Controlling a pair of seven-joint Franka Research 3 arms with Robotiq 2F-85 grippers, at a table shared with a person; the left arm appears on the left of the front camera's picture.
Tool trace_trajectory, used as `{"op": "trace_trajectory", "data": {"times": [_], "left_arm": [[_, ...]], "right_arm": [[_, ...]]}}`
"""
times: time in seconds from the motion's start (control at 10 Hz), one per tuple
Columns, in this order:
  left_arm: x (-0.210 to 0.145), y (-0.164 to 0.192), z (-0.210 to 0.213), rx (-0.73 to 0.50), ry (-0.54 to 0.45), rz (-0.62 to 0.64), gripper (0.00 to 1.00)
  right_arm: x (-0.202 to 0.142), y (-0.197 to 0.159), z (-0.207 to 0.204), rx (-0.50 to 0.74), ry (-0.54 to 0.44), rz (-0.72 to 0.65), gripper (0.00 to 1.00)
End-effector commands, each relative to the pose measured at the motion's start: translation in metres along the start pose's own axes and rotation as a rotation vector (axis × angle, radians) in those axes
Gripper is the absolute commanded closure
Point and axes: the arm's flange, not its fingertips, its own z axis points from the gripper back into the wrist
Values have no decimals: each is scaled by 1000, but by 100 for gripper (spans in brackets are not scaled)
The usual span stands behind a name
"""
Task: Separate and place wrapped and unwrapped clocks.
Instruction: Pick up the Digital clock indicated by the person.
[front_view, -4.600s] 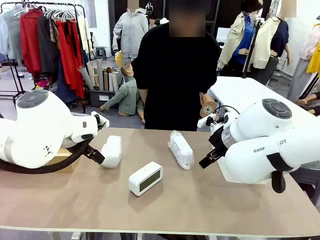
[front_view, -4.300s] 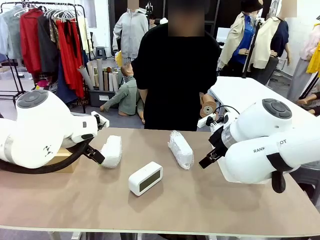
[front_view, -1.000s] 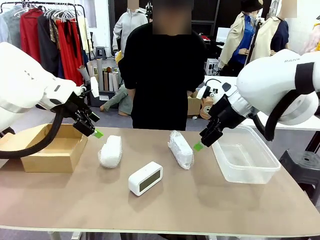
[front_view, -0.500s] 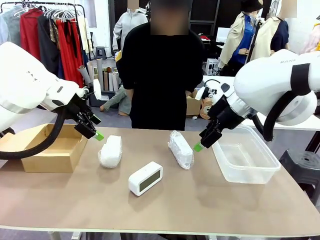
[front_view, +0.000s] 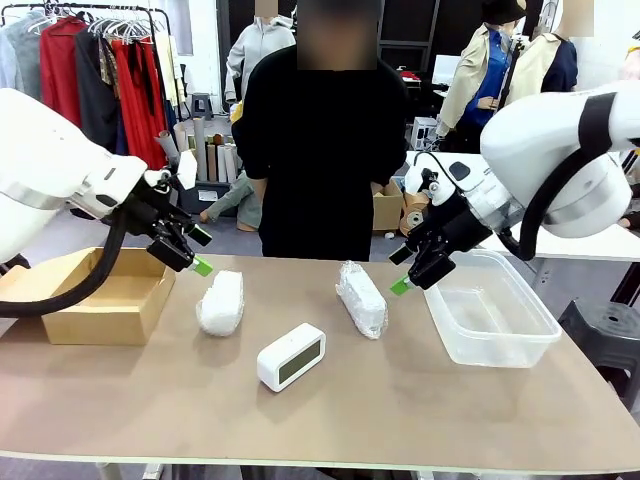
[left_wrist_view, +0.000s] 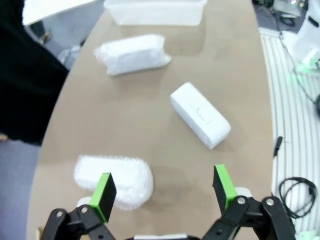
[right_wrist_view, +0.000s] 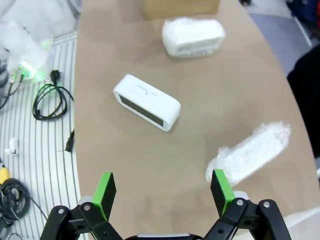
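Bare clock (front_view: 291, 356) sits near 2 wrapped clocks (front_view: 221, 302) (front_view: 361, 297); left tool (left_wrist_view: 162, 189), right tool (right_wrist_view: 163, 190) open.

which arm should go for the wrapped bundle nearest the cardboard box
Left. The open left gripper hovers high on the box side of that wrapped bundle; the right gripper hangs beyond the other bundle, by the clear tub.

Glossy white rounded shells on the left arm (front_view: 45, 170) and right arm (front_view: 560, 150) — a black cable (front_view: 108, 265) loops off each. The left tool (front_view: 198, 250) and right tool (front_view: 400, 270): black linkages, green pads (left_wrist_view: 103, 196).
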Motion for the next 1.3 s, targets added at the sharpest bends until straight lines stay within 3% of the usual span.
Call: {"op": "trace_trajectory", "data": {"times": [0.0, 0.2, 0.6, 1.2], "left_arm": [[-17, 16, -2, -64, -116, -42, 0], [-13, 26, 15, -127, -165, -60, 0], [-12, 45, 41, -214, -92, 1, 0], [1, 63, 67, -134, -37, 73, 0]], "right_arm": [[-10, -24, 4, 122, -66, 34, 0], [0, -26, 21, 113, -95, 75, 0], [20, -29, 52, 85, -131, 136, 0], [34, -35, 83, 44, -160, 144, 0]]}}
